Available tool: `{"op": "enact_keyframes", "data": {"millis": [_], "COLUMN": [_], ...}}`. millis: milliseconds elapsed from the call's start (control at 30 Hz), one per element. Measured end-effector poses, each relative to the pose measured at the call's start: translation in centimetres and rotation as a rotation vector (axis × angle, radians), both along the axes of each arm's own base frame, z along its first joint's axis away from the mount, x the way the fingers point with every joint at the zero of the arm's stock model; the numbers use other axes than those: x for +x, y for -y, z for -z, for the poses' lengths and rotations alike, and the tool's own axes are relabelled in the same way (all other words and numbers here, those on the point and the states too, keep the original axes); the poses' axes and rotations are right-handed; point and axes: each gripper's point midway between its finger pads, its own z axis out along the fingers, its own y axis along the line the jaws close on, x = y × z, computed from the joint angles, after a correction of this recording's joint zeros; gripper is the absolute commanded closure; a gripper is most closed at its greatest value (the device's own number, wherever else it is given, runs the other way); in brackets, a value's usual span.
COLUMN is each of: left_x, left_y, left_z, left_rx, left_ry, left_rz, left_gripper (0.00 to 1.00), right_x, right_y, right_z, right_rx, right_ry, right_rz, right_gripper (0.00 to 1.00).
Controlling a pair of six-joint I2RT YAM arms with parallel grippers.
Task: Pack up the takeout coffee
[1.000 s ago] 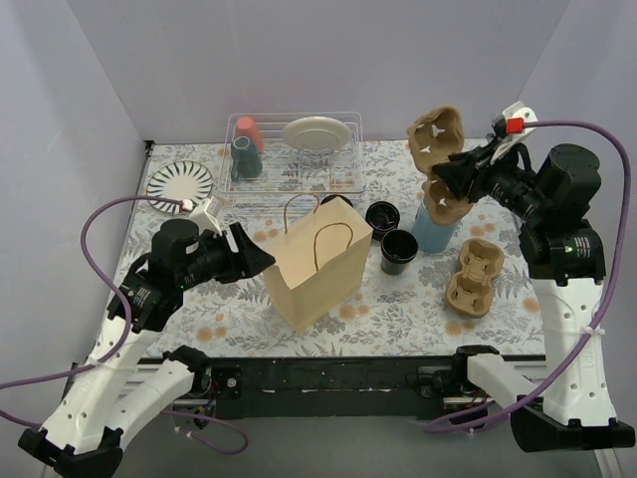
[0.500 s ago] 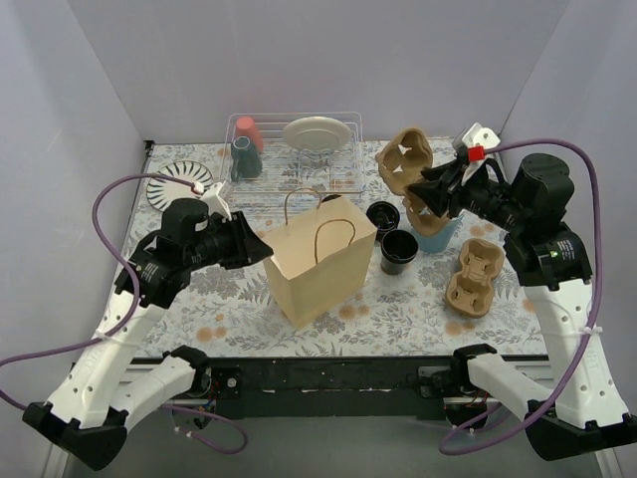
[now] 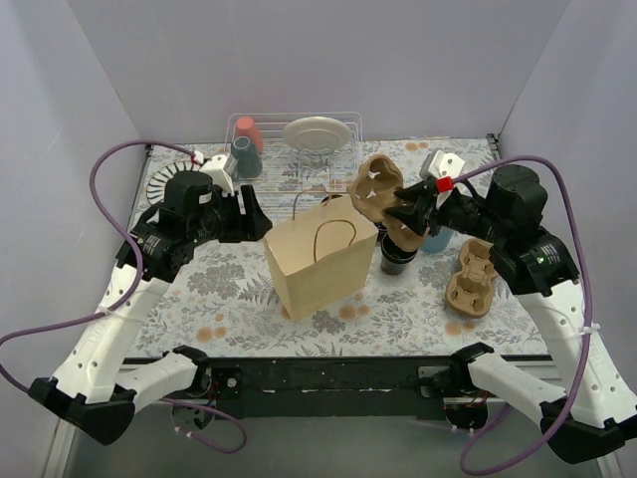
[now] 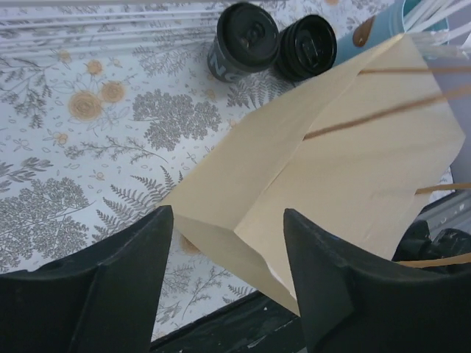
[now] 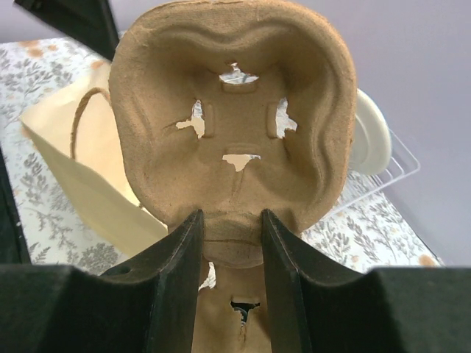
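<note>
Heads up: your right end effector [image 5: 230,217] is clamped on the cup carrier [image 5: 232,110] and holds it at the mouth of the paper bag [image 3: 318,264]. Your left end effector [image 4: 227,213] is apart beside the bag, gripping nothing. The coffee cups [image 4: 243,40] sit on the counter [image 4: 73,147] just beside the bag. If the carrier snags the rim or a handle, that unheld bag probably tips onto them.

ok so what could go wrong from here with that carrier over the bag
1. The cup carrier, pinched at its middle by the right gripper, may catch the paper bag at its rim or handle and tip it. The left gripper is open beside the bag, not holding it.
2. The nearer black cup stands right beside the bag, below the carrier. A low move could knock it over.
</note>
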Motion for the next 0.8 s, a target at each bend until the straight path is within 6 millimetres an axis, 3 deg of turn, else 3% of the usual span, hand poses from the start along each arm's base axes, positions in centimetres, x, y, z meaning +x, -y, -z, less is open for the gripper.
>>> {"op": "enact_keyframes", "data": {"millis": [133, 167, 300, 467, 800], "left_x": [0.2, -0.1, -2.5, -4.7, -5.5], "left_y": [-0.9, -1.0, -0.9, -0.6, 0.8], "left_z": [-3.4, -4.2, -5.6, -4.0, -2.8], "left_rx": [-0.039, -0.063, -0.195, -0.338, -0.498], "left_ry": [0.059, 0.068, 0.038, -0.081, -0.238], "left_rz": [-0.077, -0.09, -0.11, -0.173, -0.227], "left_gripper": [0.4, 0.46, 0.49, 0.43, 0.43], "right_x": [-1.0, -1.2, -1.4, -1.6, -1.8], "right_y": [-1.6, -1.8, -1.3, 0.3, 1.5], "right_z": [0.7, 0.8, 0.5, -0.8, -0.5], "right_rx": [-0.028, -0.032, -0.04, -0.028, -0.037], "right_ry": [0.01, 0.016, 0.047, 0.104, 0.133], "right_rz": [-0.047, -0.051, -0.013, 0.062, 0.113], "right_gripper": [0.67, 0.67, 0.67, 0.67, 0.67]}}
